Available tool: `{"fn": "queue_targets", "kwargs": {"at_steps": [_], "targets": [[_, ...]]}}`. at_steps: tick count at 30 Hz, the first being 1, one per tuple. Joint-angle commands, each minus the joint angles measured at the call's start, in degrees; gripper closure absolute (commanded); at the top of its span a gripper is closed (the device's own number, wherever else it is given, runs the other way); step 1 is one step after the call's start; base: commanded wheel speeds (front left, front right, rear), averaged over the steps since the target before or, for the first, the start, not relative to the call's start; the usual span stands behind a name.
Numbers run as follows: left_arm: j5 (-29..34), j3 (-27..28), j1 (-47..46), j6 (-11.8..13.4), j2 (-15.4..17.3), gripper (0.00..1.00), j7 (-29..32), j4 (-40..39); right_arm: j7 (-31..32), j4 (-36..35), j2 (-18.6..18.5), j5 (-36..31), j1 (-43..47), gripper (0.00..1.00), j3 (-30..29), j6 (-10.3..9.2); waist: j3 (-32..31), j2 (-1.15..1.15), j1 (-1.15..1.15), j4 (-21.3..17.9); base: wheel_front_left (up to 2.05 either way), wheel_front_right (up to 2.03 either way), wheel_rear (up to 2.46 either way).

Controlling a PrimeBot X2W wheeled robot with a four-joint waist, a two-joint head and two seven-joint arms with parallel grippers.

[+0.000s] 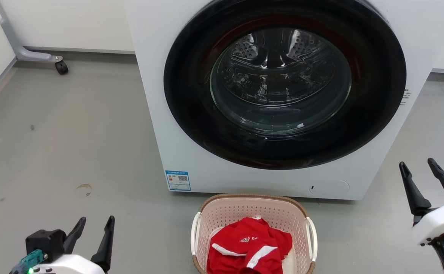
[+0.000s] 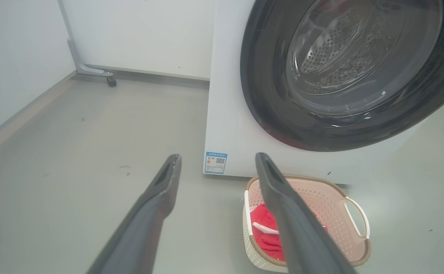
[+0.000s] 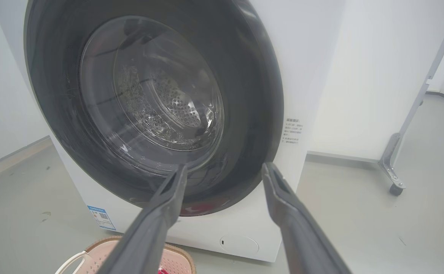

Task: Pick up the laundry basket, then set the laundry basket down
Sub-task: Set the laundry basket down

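The laundry basket, pale pink with a brown rim and white side handles, stands on the floor just in front of the washer. A red and white garment lies inside it. My left gripper hovers open at the lower left, well to the left of the basket, holding nothing. Far right of the basket, my right gripper is open and empty too. In the left wrist view the basket sits past the open left gripper. The right wrist view catches the basket's corner below the open right gripper.
A white front-loading washer with a dark round closed door stands right behind the basket. A grey wheeled stand leg is at the far left by the wall, another to the washer's right. Grey floor lies open on both sides.
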Motion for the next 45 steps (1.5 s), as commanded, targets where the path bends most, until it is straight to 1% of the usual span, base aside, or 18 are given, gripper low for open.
{"fn": "queue_targets", "kwargs": {"at_steps": [1,5,10,15,29,45], "targets": [[-0.93,3.43,0.39,1.84,3.05,0.00,0.03,-5.29,-0.38,-3.00,-2.13,-0.63,1.36,0.00,-0.64,-0.21,-0.19,0.00,0.00,-0.05,0.00,0.00,0.00],[-2.88,4.97,4.95,3.87,5.78,0.00,0.81,-11.65,-0.38,-5.62,-3.50,-0.63,4.58,0.00,-2.27,-0.21,-0.37,0.00,0.00,-0.22,0.00,0.00,0.00],[-3.85,5.91,9.36,5.50,9.40,0.00,1.77,-16.15,-0.38,-7.27,-5.09,0.11,7.54,0.00,-2.63,-0.21,-0.82,0.00,0.00,-0.92,0.00,0.00,0.00],[-3.97,6.06,10.54,6.06,10.47,0.00,2.09,-18.07,-0.32,-8.34,-5.57,0.26,8.93,0.00,-3.16,-0.21,-0.54,0.00,0.00,-0.78,0.00,0.00,0.00],[-3.47,5.74,9.89,6.84,10.68,0.00,2.72,-19.80,0.76,-10.65,-5.44,-0.02,9.88,0.00,-4.05,-0.21,-0.27,0.00,0.00,0.39,0.00,0.00,0.00],[-4.40,6.33,9.07,7.80,11.40,0.00,4.50,-19.95,1.41,-9.87,-4.66,0.59,9.53,0.00,-2.99,-0.21,-0.55,0.00,0.00,0.19,0.00,0.00,0.00]]}}
